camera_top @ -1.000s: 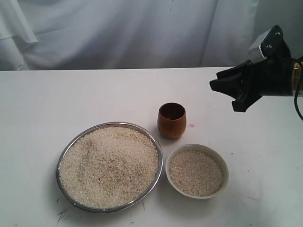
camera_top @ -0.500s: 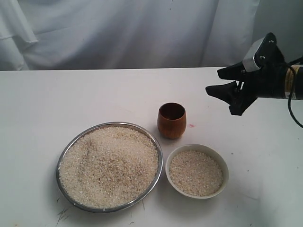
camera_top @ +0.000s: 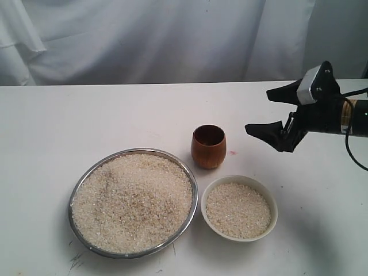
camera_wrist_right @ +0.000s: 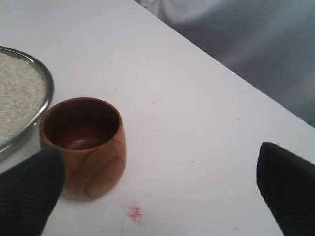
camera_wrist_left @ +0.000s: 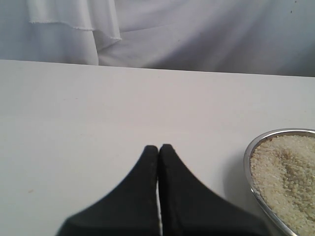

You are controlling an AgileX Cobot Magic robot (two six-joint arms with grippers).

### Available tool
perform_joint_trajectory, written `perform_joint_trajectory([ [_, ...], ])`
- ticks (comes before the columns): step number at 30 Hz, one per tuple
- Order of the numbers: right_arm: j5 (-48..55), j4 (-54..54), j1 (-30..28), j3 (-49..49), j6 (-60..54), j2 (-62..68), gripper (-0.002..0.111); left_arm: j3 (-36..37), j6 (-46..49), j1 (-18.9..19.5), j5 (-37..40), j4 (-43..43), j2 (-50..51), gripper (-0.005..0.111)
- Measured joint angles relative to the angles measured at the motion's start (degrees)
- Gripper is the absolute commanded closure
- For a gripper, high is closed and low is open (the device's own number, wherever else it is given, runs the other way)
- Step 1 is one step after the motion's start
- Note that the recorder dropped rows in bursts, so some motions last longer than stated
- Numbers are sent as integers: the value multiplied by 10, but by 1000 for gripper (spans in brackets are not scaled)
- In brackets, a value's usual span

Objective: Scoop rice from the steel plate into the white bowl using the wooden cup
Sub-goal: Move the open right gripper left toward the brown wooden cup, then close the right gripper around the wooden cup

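Right fingers (camera_top: 265, 130) spread wide near the wooden cup (camera_top: 209, 146).
They hold nothing; left fingers (camera_wrist_left: 147, 167) pressed together above the counter (camera_wrist_left: 74, 108).

A cup (camera_top: 209, 147) of reddish-brown wood, with darker curving grain and a dark brown inside, on a plain white table (camera_top: 86, 121). Just beside the cup, a small pink-red spot (camera_top: 233, 153) marks the table. Near the cup, a plate (camera_top: 135, 150) has a shiny silver rim; its rice (camera_top: 132, 201) is off-white with beige streaks. The bowl (camera_top: 274, 210) is glossy white. The cloth (camera_top: 144, 40) behind is pale grey-white. The right gripper (camera_top: 257, 111) and left gripper (camera_wrist_left: 158, 147) are black.
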Motion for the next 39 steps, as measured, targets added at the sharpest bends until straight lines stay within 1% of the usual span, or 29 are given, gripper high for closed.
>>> perform_joint_trajectory([
  [5, -69, -91, -10, -51, 93, 49, 11, 0, 0, 0, 0, 0, 0, 107],
  [9, -90, -119, -7, -87, 133, 86, 11, 0, 0, 0, 0, 0, 0, 107],
  [22, -105, -148, 26, -167, 141, 163, 11, 0, 0, 0, 0, 0, 0, 107],
  [32, -123, -151, 46, -225, 146, 212, 11, 0, 0, 0, 0, 0, 0, 107],
  [39, -125, -154, 67, -270, 170, 240, 11, 0, 0, 0, 0, 0, 0, 107],
])
